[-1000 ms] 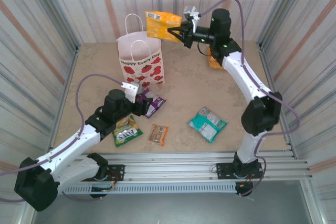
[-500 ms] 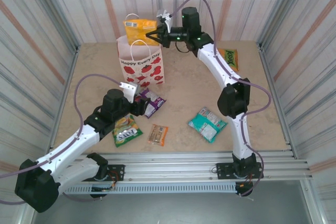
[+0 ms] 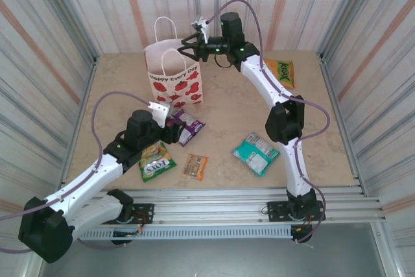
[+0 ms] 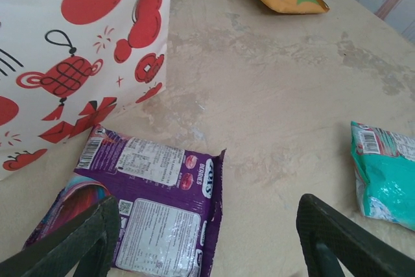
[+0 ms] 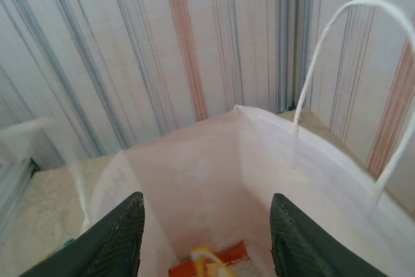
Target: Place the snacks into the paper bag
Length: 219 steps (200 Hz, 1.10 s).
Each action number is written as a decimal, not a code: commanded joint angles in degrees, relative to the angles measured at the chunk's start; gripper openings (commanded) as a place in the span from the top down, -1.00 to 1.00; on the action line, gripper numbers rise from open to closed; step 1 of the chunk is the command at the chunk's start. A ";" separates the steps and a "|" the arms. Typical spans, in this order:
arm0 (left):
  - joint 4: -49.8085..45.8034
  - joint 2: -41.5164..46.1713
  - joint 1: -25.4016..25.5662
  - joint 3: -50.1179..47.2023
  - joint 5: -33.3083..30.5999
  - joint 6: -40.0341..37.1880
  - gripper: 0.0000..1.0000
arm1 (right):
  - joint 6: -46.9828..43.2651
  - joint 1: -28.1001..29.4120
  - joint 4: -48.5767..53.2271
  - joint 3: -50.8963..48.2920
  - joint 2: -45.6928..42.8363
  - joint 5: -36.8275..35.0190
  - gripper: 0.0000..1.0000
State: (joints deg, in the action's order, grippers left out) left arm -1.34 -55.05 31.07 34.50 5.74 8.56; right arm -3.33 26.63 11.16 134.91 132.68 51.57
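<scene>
Overhead, at upper centre, the right jaws hang released over the white tomato-print paper bag (image 3: 175,82), a yellow-orange packet (image 5: 209,261) lying inside. At lower left, the left jaws spread wide over a purple foil packet (image 4: 152,215), seemingly to grasp it.

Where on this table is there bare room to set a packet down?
Bare: the middle of the table, bordered by the paper bag, orange packet and teal packet; also left of the bag. Crowded: near-left, where the purple packet, green packet, brown bar and left end effector cluster.
</scene>
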 commanded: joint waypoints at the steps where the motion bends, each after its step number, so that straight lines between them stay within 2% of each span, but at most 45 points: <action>1: -0.85 0.47 -0.57 2.20 2.27 -0.72 -0.48 | 2.41 -1.07 4.76 1.49 -3.91 -2.47 -0.09; 21: -1.28 -0.57 -0.50 3.56 3.58 0.58 -0.46 | 4.34 -2.06 8.39 -1.01 -7.13 -4.35 -0.12; 40: -3.77 -2.89 -0.46 6.27 5.45 2.53 -0.43 | 7.79 -3.17 8.93 -7.70 -12.31 -7.09 -0.14; 84: -6.67 -9.94 4.57 11.57 8.27 4.63 -0.42 | 12.73 -5.97 7.75 -31.86 -28.96 -13.94 -0.14; 116: -8.72 -18.68 8.87 17.17 11.62 5.18 -0.40 | 24.39 -9.64 8.51 -49.24 -42.11 -14.28 -0.22; 144: -9.50 -27.55 12.55 22.66 16.19 7.35 -0.40 | 31.04 -13.14 14.05 -62.57 -53.49 -14.52 -0.27; 172: -9.98 -36.35 15.78 27.96 18.71 10.42 -0.38 | 35.34 -15.38 20.09 -74.54 -65.79 -18.39 -0.35; 219: -8.97 -48.74 17.09 36.15 24.33 14.49 -0.35 | 39.67 -20.01 36.53 -84.05 -79.63 -20.99 -0.42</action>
State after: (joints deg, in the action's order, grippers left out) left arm -9.87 -99.66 48.01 66.37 25.06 19.84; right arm 32.60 8.01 36.51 53.28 57.23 32.86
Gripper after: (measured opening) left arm 0.673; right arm 0.702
